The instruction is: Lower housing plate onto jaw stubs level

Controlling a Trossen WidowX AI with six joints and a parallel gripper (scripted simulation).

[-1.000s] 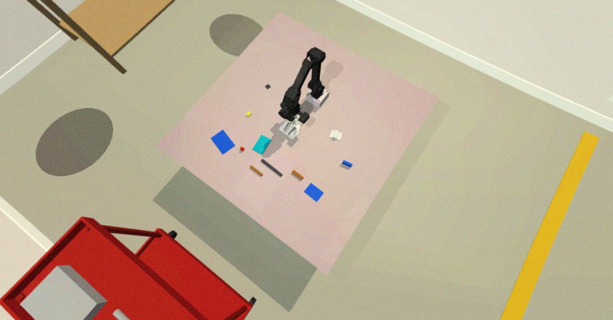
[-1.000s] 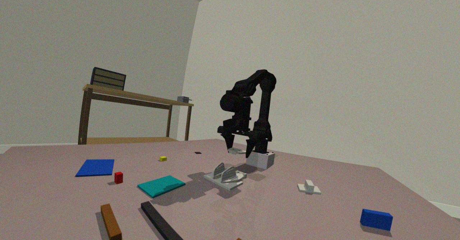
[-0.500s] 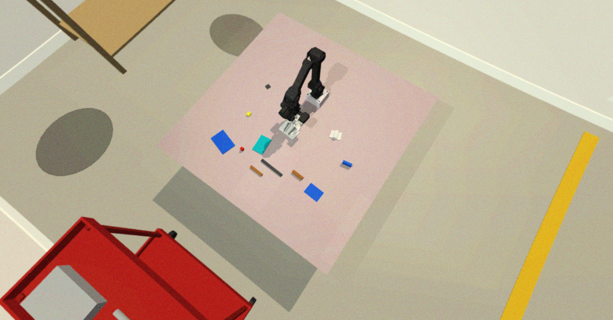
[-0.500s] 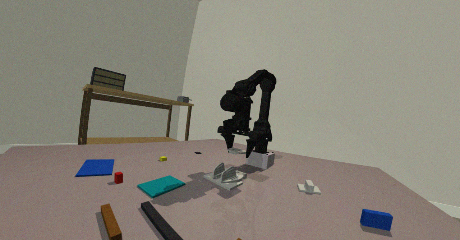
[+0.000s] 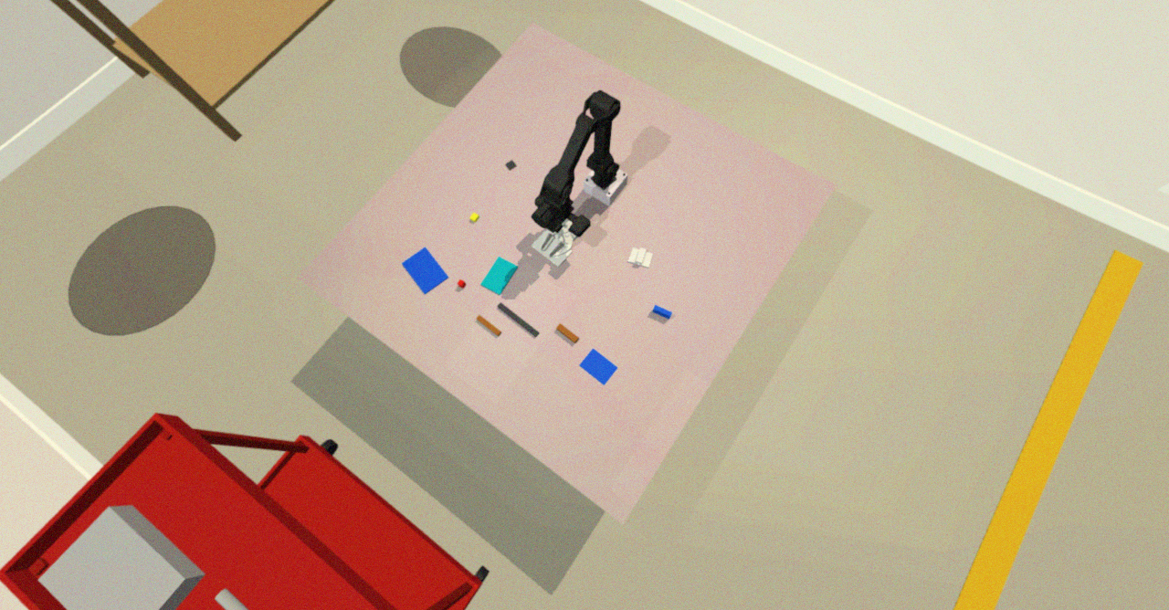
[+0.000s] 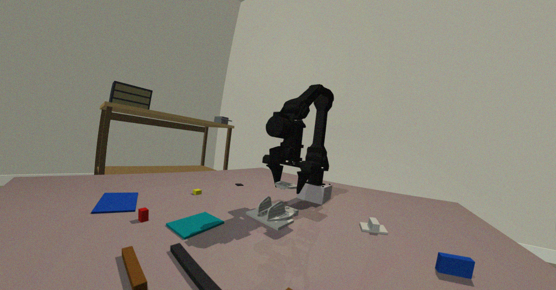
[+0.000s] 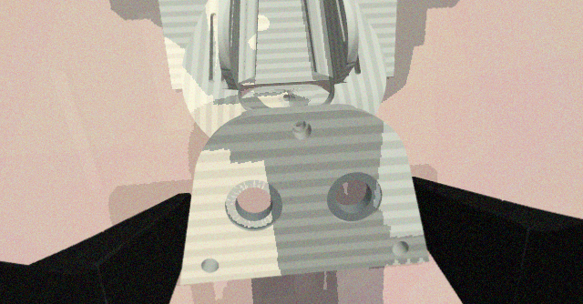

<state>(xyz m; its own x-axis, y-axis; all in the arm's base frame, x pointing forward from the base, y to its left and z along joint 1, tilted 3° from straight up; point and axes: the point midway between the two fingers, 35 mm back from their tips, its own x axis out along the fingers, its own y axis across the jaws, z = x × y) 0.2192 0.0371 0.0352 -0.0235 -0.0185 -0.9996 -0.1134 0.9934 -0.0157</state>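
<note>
The grey housing plate (image 6: pixel 285 186) (image 7: pixel 301 240), with two large round holes and three small ones, is held between the black fingers of my gripper (image 6: pixel 288 189) (image 7: pixel 299 197). My gripper is shut on its two side edges. The plate hangs roughly level above the mat, on the arm-base side of the grey base (image 5: pixel 545 253) (image 6: pixel 279 226) (image 7: pixel 375 4). Two upright ribbed jaws (image 6: pixel 264 204) (image 6: pixel 276 210) stand on that base. In the wrist view the plate's rounded edge overlaps the near end of the base. I cannot make out the jaw stubs.
On the pink mat (image 5: pixel 694 222) (image 6: pixel 330 253) lie a teal plate (image 5: pixel 497 276) (image 6: pixel 192 225), a red block (image 5: pixel 460 283) (image 6: pixel 143 215), a dark bar (image 5: pixel 518 320) (image 6: pixel 192 266), a white ribbed piece (image 5: pixel 639 257) (image 6: pixel 373 225) and a blue block (image 5: pixel 662 312) (image 6: pixel 454 265). The white arm base (image 6: pixel 316 193) stands behind the plate.
</note>
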